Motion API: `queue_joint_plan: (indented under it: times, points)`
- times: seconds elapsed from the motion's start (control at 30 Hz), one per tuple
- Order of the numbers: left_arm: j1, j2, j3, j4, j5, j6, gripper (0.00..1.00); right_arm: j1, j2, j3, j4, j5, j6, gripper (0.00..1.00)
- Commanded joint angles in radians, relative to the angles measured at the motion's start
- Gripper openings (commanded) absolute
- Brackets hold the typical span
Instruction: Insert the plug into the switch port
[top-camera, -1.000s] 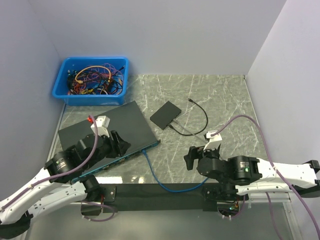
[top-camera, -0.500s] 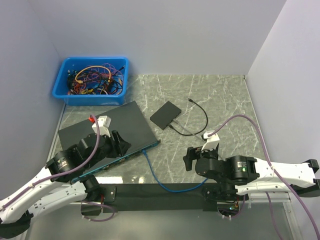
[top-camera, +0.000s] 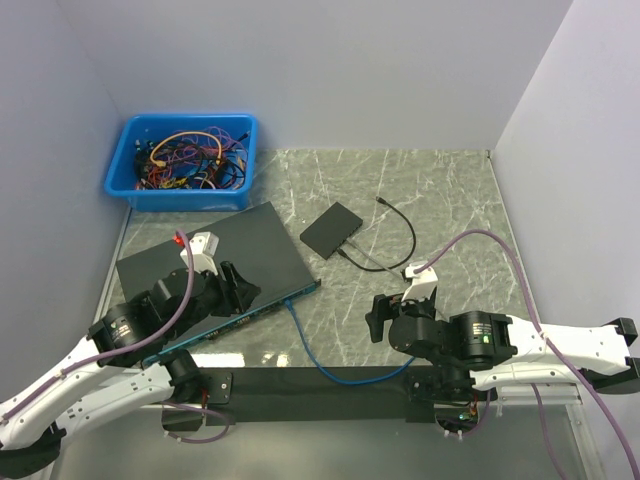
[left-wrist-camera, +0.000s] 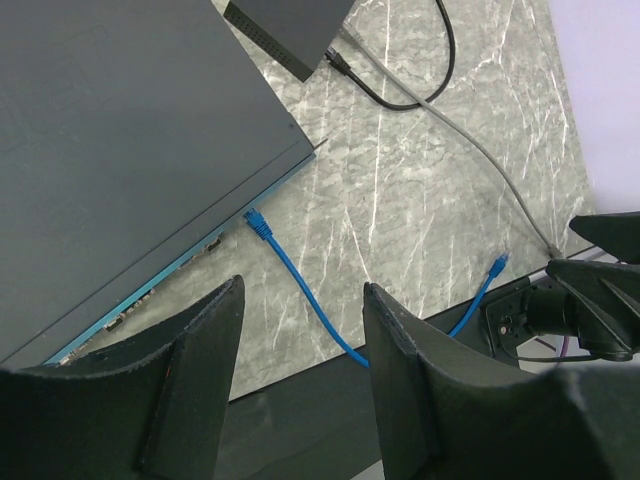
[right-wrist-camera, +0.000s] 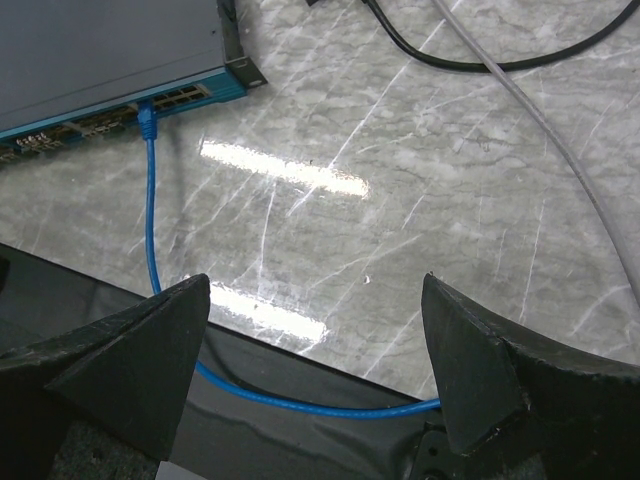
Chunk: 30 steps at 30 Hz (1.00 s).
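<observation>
The switch (top-camera: 215, 262) is a flat dark box with a blue port face, lying at the table's left. A blue cable (top-camera: 310, 345) runs from that face down to the black mat. Its plug (right-wrist-camera: 147, 120) sits against a port near the right end of the port face (right-wrist-camera: 120, 115) and also shows in the left wrist view as plug (left-wrist-camera: 258, 222). The cable's other plug (left-wrist-camera: 497, 264) lies loose near the right arm. My left gripper (left-wrist-camera: 303, 290) hovers over the switch's front edge, open and empty. My right gripper (right-wrist-camera: 315, 285) stands open above the marble, right of the cable, holding nothing.
A blue bin (top-camera: 125, 165) of tangled cables stands at the back left. A small black box (top-camera: 332, 230) with a black cable (top-camera: 405, 228) lies mid-table, and a grey cable (right-wrist-camera: 560, 150) crosses the marble. A black mat (top-camera: 320, 388) lines the near edge.
The right gripper has stayed in place. The left arm, switch and blue cable have not moved.
</observation>
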Motion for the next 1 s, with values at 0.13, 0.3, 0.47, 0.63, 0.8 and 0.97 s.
queue_joint_plan:
  times: [0.13,0.3,0.47,0.63,0.8,0.97]
  points:
    - [-0.004,0.001,-0.002,0.003,-0.016,-0.012,0.56,0.003,0.001,0.007,0.011,0.024,0.020,0.92]
    - [-0.002,0.001,-0.004,0.005,-0.017,-0.012,0.56,0.003,-0.002,0.004,0.012,0.024,0.019,0.92]
    - [-0.002,0.001,-0.005,0.003,-0.017,-0.012,0.56,0.005,0.003,0.006,0.011,0.025,0.019,0.92]
    - [-0.002,-0.004,-0.004,0.005,-0.017,-0.014,0.56,0.003,0.007,0.006,0.009,0.027,0.023,0.92]
    - [-0.002,-0.005,-0.005,0.003,-0.019,-0.014,0.56,0.005,0.009,0.006,0.006,0.027,0.022,0.92]
    - [-0.002,-0.010,-0.007,0.005,-0.019,-0.014,0.56,0.005,0.006,0.009,0.004,0.033,0.023,0.92]
